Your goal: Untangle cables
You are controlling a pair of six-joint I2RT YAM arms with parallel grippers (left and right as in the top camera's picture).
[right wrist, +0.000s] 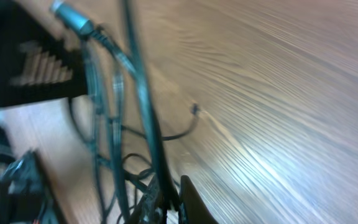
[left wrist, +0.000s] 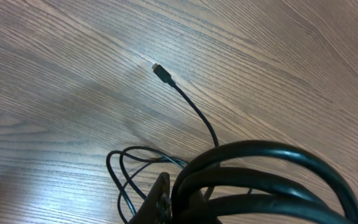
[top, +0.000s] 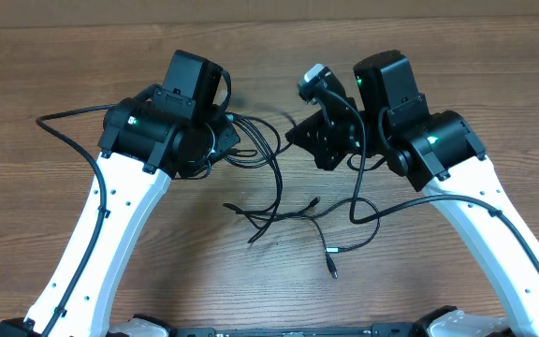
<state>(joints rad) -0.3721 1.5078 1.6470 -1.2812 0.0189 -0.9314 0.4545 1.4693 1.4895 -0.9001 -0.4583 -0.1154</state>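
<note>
The thin black cables (top: 274,213) lie tangled on the wooden table between my two arms, with loops (top: 255,145) by the left gripper and loose plug ends (top: 333,251) toward the front. My left gripper (top: 230,142) is shut on a bunch of cable loops, which fill the lower right of the left wrist view (left wrist: 260,180) beside its finger (left wrist: 166,205). One free plug end (left wrist: 160,70) lies on the wood beyond. My right gripper (top: 299,139) is shut on a cable strand (right wrist: 143,106) that runs up from its fingers (right wrist: 169,202); this view is blurred.
The wooden table (top: 64,56) stretches to all sides. The two arms' heads sit close together over the tangle. The left arm's own thicker black cable (top: 68,117) arcs out to the left. A silver-tipped wrist camera sits on the right arm.
</note>
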